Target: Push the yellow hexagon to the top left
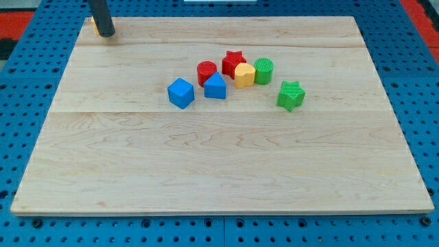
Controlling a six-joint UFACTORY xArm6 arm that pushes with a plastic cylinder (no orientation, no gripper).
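My tip [105, 33] rests on the wooden board [206, 171] at its top left corner. A sliver of a yellow block [92, 25] shows just to the left of the rod, touching it or very close. Most of it is hidden, so I cannot make out its shape. A second yellow block [244, 75], with angled sides, sits in the cluster near the board's middle top, far to the right of my tip.
Around the second yellow block are a red star [233, 61], a red cylinder [206, 71], a green cylinder [263, 71], a blue house-shaped block [215, 87] and a blue cube [180, 93]. A green star [291, 95] sits to their right.
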